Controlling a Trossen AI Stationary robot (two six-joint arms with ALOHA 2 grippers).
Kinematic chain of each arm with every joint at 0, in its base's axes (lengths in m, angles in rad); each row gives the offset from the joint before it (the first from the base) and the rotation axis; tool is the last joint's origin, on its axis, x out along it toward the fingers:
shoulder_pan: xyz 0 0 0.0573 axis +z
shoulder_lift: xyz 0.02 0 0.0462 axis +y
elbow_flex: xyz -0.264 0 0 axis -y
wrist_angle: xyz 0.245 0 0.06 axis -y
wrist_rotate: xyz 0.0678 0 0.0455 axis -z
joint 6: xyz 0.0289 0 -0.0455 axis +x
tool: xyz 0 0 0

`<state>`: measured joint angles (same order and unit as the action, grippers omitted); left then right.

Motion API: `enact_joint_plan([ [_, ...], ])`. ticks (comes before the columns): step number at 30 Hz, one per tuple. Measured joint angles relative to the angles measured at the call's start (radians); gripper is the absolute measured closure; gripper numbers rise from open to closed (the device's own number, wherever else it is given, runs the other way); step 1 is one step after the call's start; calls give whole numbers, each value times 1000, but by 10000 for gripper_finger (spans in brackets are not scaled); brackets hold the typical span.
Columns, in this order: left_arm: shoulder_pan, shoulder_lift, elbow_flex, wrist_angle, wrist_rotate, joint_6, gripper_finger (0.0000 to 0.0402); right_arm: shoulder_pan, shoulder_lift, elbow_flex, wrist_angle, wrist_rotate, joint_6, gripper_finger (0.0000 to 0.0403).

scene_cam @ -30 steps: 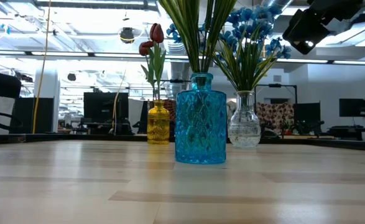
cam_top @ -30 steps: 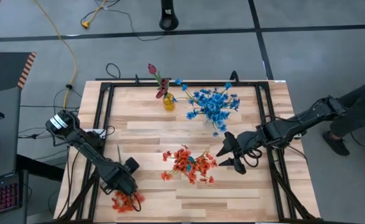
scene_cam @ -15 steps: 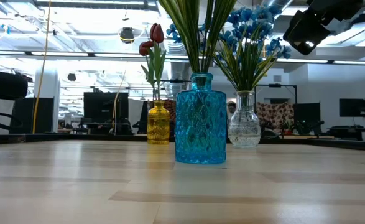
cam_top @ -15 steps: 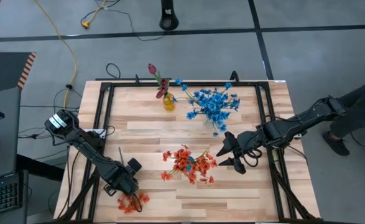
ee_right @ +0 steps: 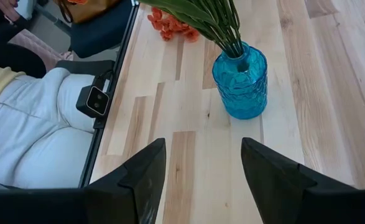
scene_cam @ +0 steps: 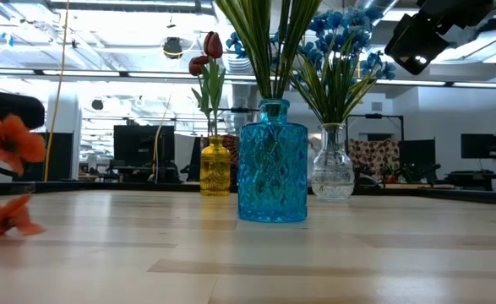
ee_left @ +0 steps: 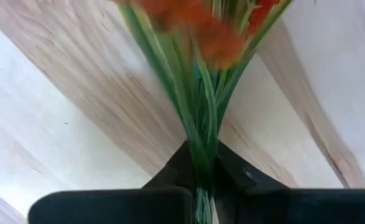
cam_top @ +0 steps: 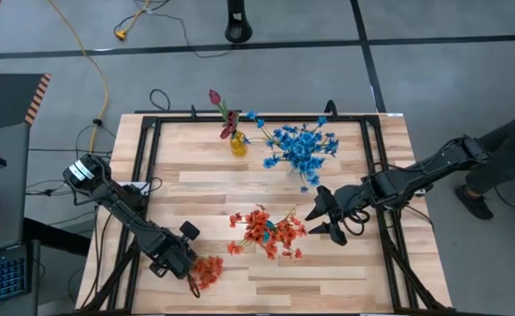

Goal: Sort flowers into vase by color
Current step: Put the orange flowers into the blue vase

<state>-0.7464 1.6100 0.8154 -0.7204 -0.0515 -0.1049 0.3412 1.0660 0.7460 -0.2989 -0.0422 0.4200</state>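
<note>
An orange-red flower spray (cam_top: 207, 270) lies near the table's front left, its blossoms (scene_cam: 8, 145) showing at the left edge of the low view. My left gripper (cam_top: 189, 267) is shut on its green stems. A blue glass vase (scene_cam: 273, 160) at mid-table holds more orange-red flowers (cam_top: 266, 231). Behind it, a yellow vase (scene_cam: 215, 167) holds maroon buds (cam_top: 215, 97), and a clear vase (scene_cam: 332, 165) holds blue flowers (cam_top: 301, 147). My right gripper (cam_top: 325, 216) hangs open, right of the blue vase. My left gripper pinches the spray's bundled green stems (ee_left: 202, 163) between its two fingers, below the blossoms. The fingers come in low from the table's far left, and the blossoms (ee_left: 201, 25) fan out beyond them. Whether the spray is clear of the table I cannot tell.
A black frame (cam_top: 148, 149) runs around the table's edges. A person in white trousers (ee_right: 39, 118) sits beyond the table's left side in the right wrist view. Bare wood (cam_top: 327, 276) lies at the front right.
My left gripper has shut on the orange-red spray's stems. The spray has swung from the table's near edge toward the right, and its blossoms have come into the low view at the left.
</note>
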Motion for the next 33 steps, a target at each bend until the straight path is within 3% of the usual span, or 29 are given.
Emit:
enact_joint_plan([
  [12,3,-17,-3,26,-60,-95,392,0,0,0,0,0,0,168],
  [14,11,-40,-4,71,-138,-120,393,0,0,0,0,-1,0,168],
  [17,22,-107,-1,85,-266,-142,394,0,0,0,0,-1,0,168],
  [22,37,-239,-1,119,-385,-115,394,0,0,0,-2,-1,0,168],
  [33,-6,-504,-17,168,-509,-152,395,0,0,0,-4,-2,-1,168],
])
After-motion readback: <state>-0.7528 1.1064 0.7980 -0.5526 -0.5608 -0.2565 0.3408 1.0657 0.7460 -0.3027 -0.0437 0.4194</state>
